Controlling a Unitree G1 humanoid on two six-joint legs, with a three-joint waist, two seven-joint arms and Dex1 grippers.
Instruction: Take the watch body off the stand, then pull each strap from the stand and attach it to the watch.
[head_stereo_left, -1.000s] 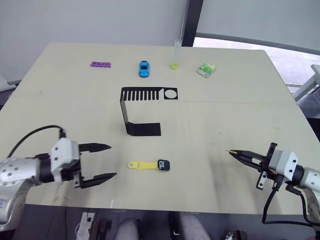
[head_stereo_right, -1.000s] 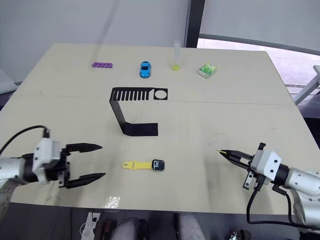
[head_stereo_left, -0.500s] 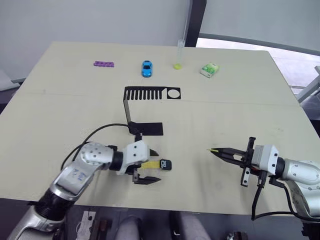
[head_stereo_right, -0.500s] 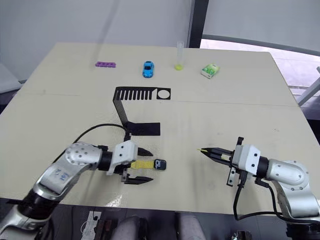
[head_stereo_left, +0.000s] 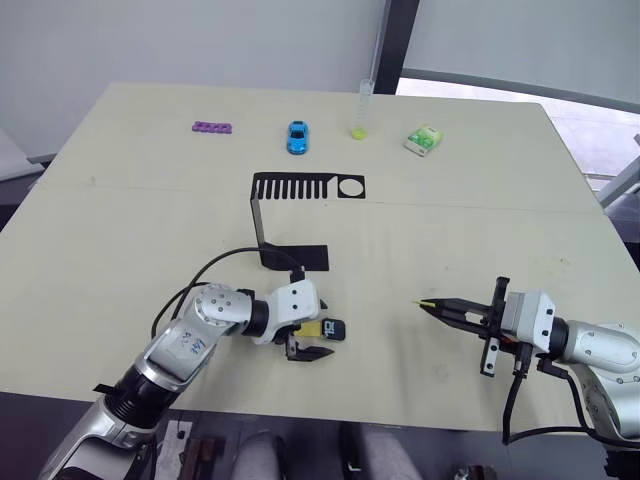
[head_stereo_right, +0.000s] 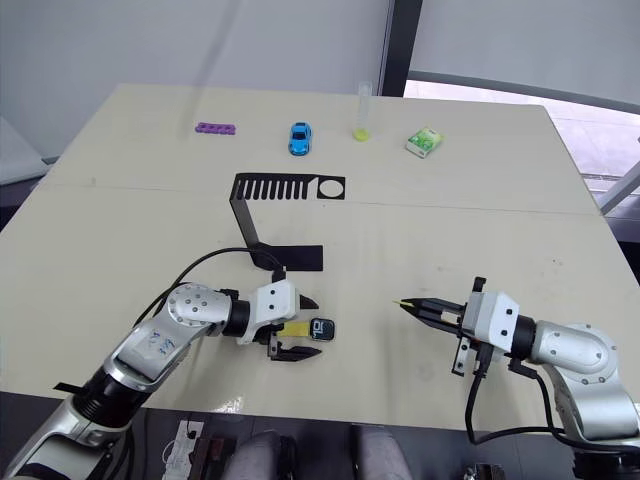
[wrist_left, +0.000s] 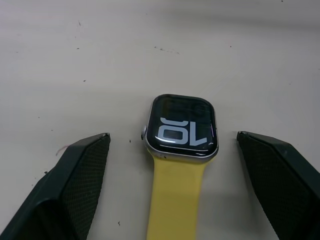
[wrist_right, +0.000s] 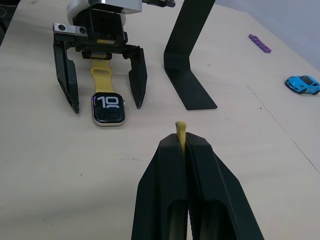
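On the table (head_stereo_left: 120, 230), one watch body (wrist_left: 181, 126) between left gripper (wrist_left: 180, 175) spread jaws, two straps, right gripper (wrist_right: 185, 145) pinching one strap (wrist_right: 180, 131).

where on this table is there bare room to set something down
Bare tabletop lies between the stand and the right pincer, and left of the stand. It is crowded at the near edge, where the open left pincer straddles the watch body and its strap.
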